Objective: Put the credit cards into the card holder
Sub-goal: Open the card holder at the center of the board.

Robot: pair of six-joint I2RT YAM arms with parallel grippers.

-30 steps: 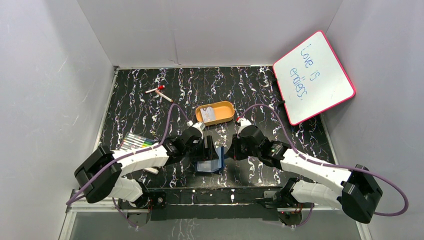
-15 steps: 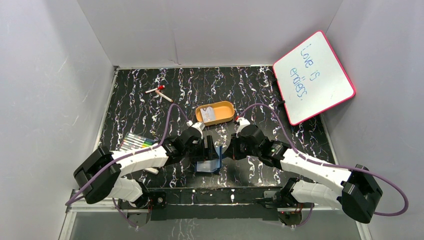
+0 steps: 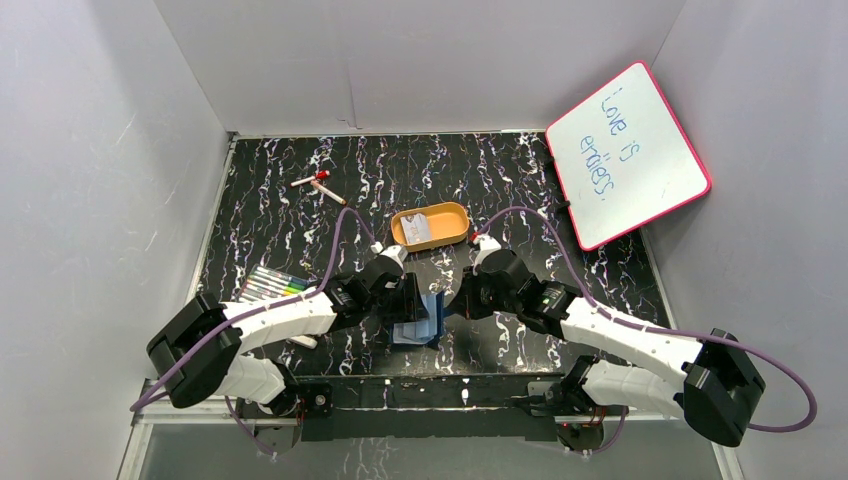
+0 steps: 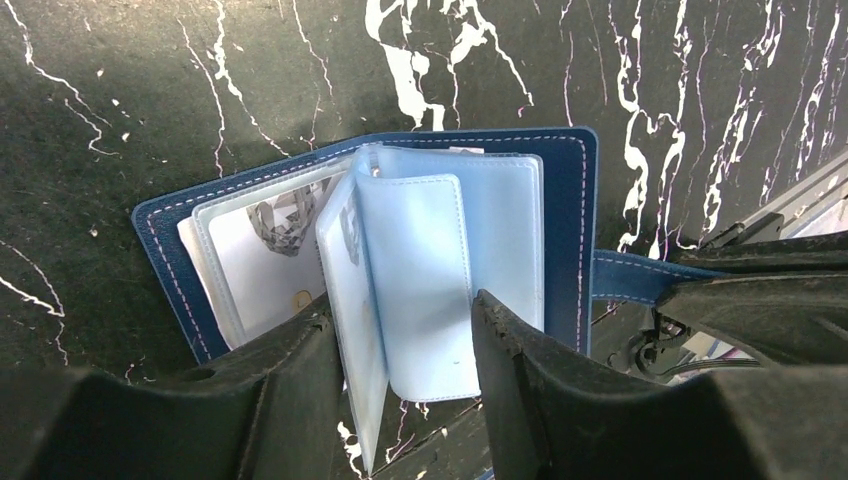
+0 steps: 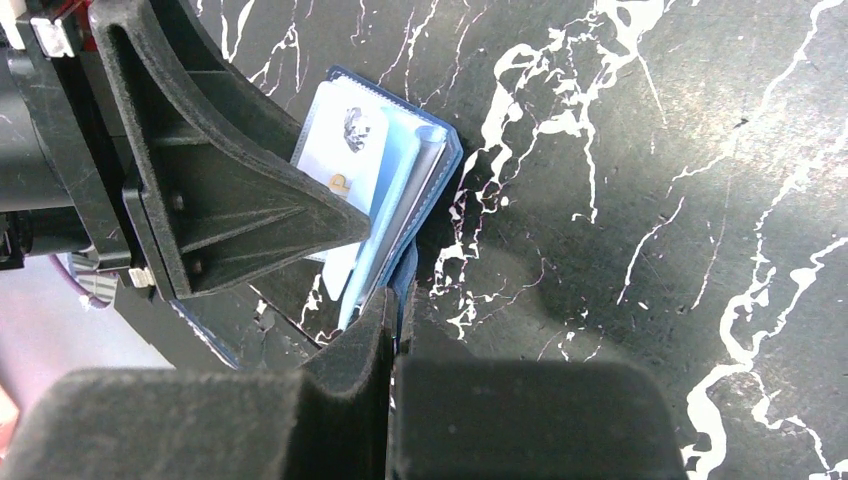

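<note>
Far to the left the markers lie well clear and pose no threat. The trouble sits in the middle of the table, between the two grippers. There the left gripper hangs over the open wallet, its jaws half parted on either side of a loose pale-blue page. Whether they touch that page cannot be told. If they close askew they could crumple the soft page. They could also drag the whole wallet sideways, or nudge the tucked card out of its clear pocket. The wallet lies open, its right side raised, with a navy cover and pale stitching. Its light-blue pockets fan upward, and the white card in the left pocket shows a grey figure and a small gold dot. To the right, the wallet's tab runs into the right gripper, which is closed tight on it and holds that side up. A tug there would likely fold the cover shut, and a slip would likely free the wallet to slide. Beyond the wallet, on the far side, the orange tray holds a spare card, apparently not yet put away.
</note>
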